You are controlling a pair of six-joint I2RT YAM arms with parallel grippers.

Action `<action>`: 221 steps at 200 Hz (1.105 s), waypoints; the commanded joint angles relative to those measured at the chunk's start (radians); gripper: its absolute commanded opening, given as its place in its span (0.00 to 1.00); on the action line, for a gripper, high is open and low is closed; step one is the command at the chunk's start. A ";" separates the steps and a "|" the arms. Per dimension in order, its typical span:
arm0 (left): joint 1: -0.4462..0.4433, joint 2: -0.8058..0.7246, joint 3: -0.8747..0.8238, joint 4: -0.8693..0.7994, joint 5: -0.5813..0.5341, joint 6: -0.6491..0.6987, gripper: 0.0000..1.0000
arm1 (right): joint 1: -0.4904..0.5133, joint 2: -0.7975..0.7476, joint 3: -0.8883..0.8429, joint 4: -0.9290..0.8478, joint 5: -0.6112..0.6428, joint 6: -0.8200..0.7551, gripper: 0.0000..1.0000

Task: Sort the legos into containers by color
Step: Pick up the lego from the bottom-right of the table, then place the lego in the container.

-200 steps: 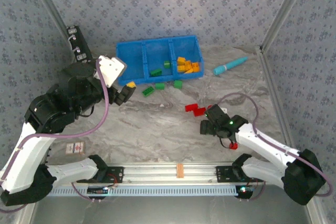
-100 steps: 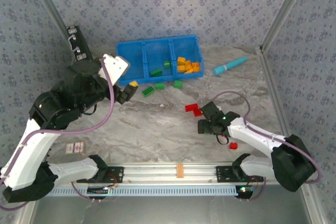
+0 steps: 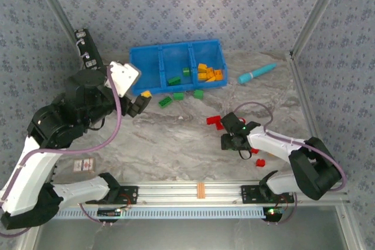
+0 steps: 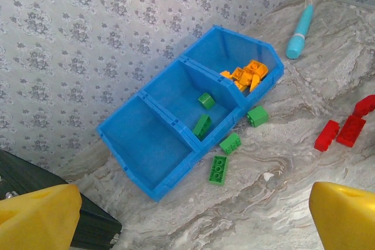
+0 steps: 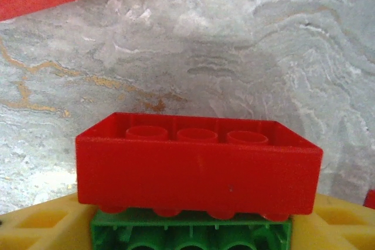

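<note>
Hanging above the table's left side, the left gripper (image 3: 140,101) stands wide apart, its yellow fingers (image 4: 41,215) bare. The right gripper (image 3: 228,141) sits low on the marbled table (image 3: 176,139), beside a cluster of red legos (image 3: 215,122). In its wrist view a red brick (image 5: 196,168) rests on a green brick (image 5: 190,235). Yellow pads (image 5: 35,226) flank the green one at each end, though I cannot tell whether they pinch it. The blue bin (image 4: 176,174) holds orange legos (image 4: 246,74) in its right compartment and green ones (image 4: 205,100) in the middle. Three green legos (image 4: 230,143) lie just before it, and a teal stick (image 4: 300,30) lies to its right.
</note>
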 commanded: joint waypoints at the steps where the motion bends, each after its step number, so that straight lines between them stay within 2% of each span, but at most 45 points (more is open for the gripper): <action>1: 0.004 -0.018 0.007 0.006 -0.019 0.004 1.00 | 0.009 0.008 0.030 -0.034 0.005 0.006 0.63; 32: 0.004 -0.035 -0.016 0.025 -0.030 0.012 1.00 | 0.032 -0.018 0.078 -0.143 0.017 0.014 0.48; 67: 0.003 -0.049 -0.026 0.033 -0.041 0.021 1.00 | 0.053 -0.077 0.222 -0.258 0.024 0.011 0.44; 86: 0.003 -0.054 -0.020 0.031 -0.054 0.026 1.00 | 0.047 -0.028 0.367 -0.255 0.027 -0.041 0.44; 135: 0.003 -0.050 -0.027 0.044 -0.056 0.029 1.00 | 0.028 0.383 0.939 -0.188 0.041 -0.282 0.43; 188: 0.003 -0.034 -0.042 0.047 -0.046 0.023 1.00 | 0.012 0.918 1.618 -0.217 -0.028 -0.391 0.40; 201: 0.004 -0.038 -0.044 0.044 -0.055 0.024 1.00 | 0.007 1.024 1.750 -0.236 -0.040 -0.398 0.40; 221: 0.005 -0.041 -0.037 0.038 -0.061 0.027 1.00 | 0.001 1.121 1.850 -0.225 -0.060 -0.400 0.40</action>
